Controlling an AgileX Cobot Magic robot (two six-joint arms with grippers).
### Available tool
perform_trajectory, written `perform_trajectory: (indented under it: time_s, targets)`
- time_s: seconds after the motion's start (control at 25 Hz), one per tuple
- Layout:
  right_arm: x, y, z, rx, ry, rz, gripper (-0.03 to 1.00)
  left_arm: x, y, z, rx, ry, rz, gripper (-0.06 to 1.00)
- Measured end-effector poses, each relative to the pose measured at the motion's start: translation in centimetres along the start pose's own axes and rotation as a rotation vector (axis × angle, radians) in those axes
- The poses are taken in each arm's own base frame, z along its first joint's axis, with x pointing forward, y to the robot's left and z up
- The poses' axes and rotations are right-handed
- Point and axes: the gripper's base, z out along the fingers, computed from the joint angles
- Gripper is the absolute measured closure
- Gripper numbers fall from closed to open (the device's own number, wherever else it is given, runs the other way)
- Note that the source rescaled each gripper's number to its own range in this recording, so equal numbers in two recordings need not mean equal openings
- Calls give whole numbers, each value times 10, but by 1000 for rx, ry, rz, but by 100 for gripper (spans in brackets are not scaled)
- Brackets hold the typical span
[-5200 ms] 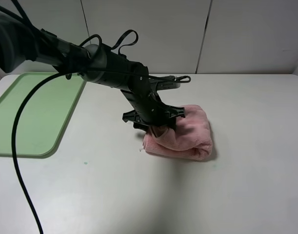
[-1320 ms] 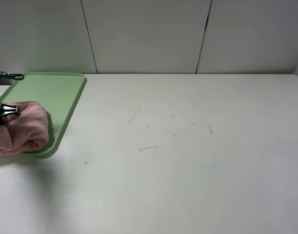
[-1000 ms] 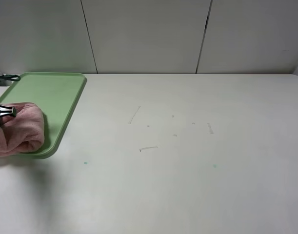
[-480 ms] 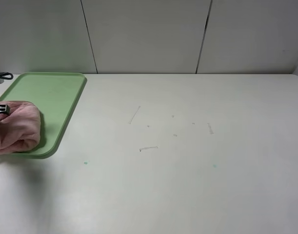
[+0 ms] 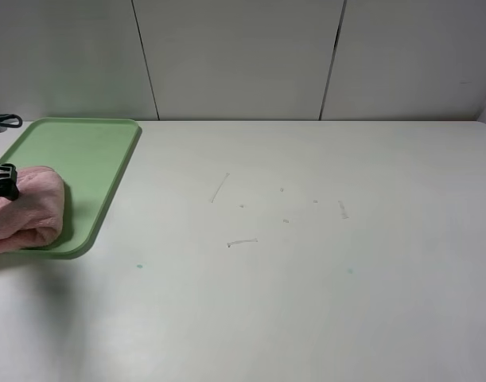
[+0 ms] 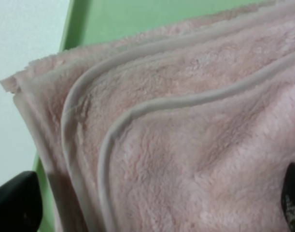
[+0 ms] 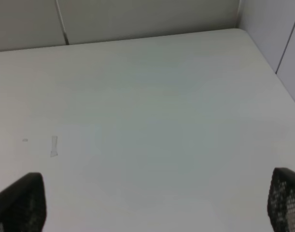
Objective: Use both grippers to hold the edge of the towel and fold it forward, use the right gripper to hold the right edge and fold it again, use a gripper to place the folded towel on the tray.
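The white desk [image 5: 306,263] fills most of the exterior high view, bare over its middle and right apart from a few faint scuff marks [image 5: 242,242] near its centre and two tiny bluish specks nearer the front. Pale wall panels [image 5: 235,56] with dark vertical seams stand behind its far edge. At the desk's far left lies the light-green tray [image 5: 83,159], flat, with rounded corners and a low rim, partly cut off by the picture's edge. The pink towel [image 5: 24,211] lies folded into a thick bundle on the near left part of the tray, reaching close to the tray's front rim and running out of the picture on the left. In the left wrist view its fluffy pile and stacked hems fill nearly everything, one corner of the layers overlapping the tray's green rim with the desk beyond it. The left gripper [image 6: 152,205] is just over the towel, its two black fingertips standing wide apart at either side of the cloth and not pinching it; only a small black piece of it shows at the left edge of the exterior high view. The right gripper [image 7: 152,203] hangs over bare desk well away from the towel, its jaws spread wide with nothing between them.
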Motion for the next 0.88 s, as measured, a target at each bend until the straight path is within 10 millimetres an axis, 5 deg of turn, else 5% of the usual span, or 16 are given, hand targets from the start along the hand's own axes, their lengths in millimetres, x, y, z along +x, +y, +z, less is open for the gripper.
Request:
perform_trajectory:
  time_s: [0.36, 0.88]
  targets:
    - [0, 0, 0, 0, 0, 0, -3, -5, 8, -33, -46, -16, -10, -5]
    - [0, 0, 0, 0, -1, 0, -3, 11, 15, -151, -126, -53, -124, -5]
